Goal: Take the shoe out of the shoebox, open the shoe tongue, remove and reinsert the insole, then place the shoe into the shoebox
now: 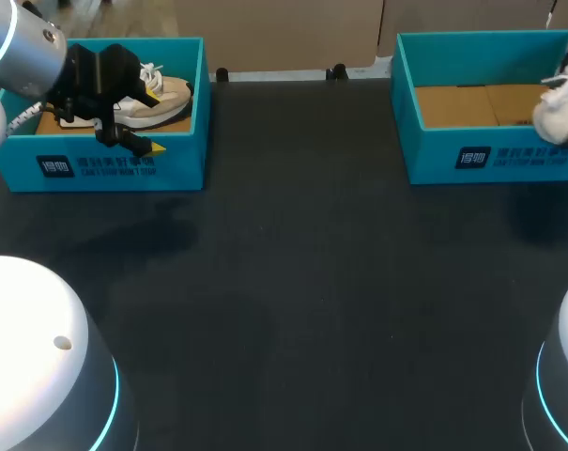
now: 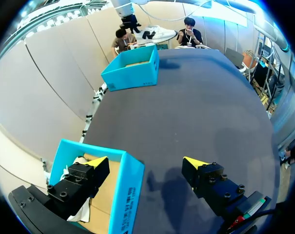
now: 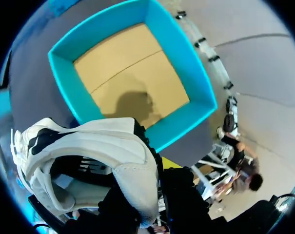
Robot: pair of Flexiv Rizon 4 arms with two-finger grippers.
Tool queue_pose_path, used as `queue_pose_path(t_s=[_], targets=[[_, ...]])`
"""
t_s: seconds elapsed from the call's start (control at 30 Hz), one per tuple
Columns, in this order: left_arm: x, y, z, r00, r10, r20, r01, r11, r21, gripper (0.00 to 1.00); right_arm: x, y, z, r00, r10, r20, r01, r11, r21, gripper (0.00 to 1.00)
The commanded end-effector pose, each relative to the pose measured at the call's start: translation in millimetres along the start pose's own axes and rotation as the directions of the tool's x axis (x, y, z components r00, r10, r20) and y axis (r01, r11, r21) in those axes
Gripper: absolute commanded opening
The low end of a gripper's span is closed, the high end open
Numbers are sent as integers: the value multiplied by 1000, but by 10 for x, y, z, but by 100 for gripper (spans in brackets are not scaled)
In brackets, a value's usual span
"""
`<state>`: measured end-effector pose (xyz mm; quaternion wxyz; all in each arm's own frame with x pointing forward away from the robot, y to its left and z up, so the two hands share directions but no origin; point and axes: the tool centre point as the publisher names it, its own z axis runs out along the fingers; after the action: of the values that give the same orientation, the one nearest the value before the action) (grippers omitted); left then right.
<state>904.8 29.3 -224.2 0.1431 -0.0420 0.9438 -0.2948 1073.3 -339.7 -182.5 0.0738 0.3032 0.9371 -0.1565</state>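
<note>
Two shoes, two boxes: right fingers (image 3: 170,162) clamp white shoe (image 3: 113,146) above right box (image 1: 490,155); left fingers (image 2: 84,178), apart, straddle left box (image 1: 105,169) wall beside beige shoe (image 1: 166,99).

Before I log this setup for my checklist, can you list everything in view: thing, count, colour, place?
shoeboxes: 2, teal; left shoebox at the table's far left, right shoebox at its far right, empty
beige shoe: 1, beige and white, inside the left shoebox
white shoe: 1, white with black marks, held up above the right shoebox
table: 1, black, under both boxes
left pincer: 1, black with yellow tips, open, straddling the left shoebox's wall
right pincer: 1, black with yellow tips, shut on the white shoe
</note>
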Motion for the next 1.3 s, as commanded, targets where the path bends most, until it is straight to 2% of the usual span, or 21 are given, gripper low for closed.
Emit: queue_pose_path(t_s=[0.03, 0.17, 0.3, 0.47, 0.5, 0.53, 0.6, 0.67, 1.3], targets=[[8, -5, -5, 1000, 0, 1, 0, 1000, -4, 100, -49, -39, -35, 985, 172, -23, -172, 985, -3, 0], [8, -5, -5, 1000, 0, 1, 0, 1000, -4, 100, -73, -133, -12, 939, 341, -41, -341, 940, 5, 0], [8, -5, -5, 1000, 0, 1, 0, 1000, -4, 100, -29, -249, 10, 839, 538, -82, -538, 842, 28, 0], [8, -5, -5, 1000, 0, 1, 0, 1000, -4, 100, 32, -326, 8, 731, 680, -63, -679, 733, 40, 0], [8, -5, -5, 1000, 0, 1, 0, 1000, -4, 100, 49, -330, 8, 706, 705, -64, -706, 708, 21, 0], [8, -5, -5, 1000, 0, 1, 0, 1000, -4, 100, 61, -334, 12, 681, 730, -60, -728, 684, 57, 0], [8, -5, -5, 1000, 0, 1, 0, 1000, -4, 100, 82, -341, 15, 645, 763, -49, -762, 646, 46, 0], [8, -5, -5, 1000, 0, 1, 0, 1000, -4, 100, 114, -358, 40, 605, 795, -47, -788, 606, 109, 0], [8, -5, -5, 1000, 0, 1, 0, 1000, -4, 100, 114, -358, 40, 605, 795, -47, -788, 606, 109, 0]])
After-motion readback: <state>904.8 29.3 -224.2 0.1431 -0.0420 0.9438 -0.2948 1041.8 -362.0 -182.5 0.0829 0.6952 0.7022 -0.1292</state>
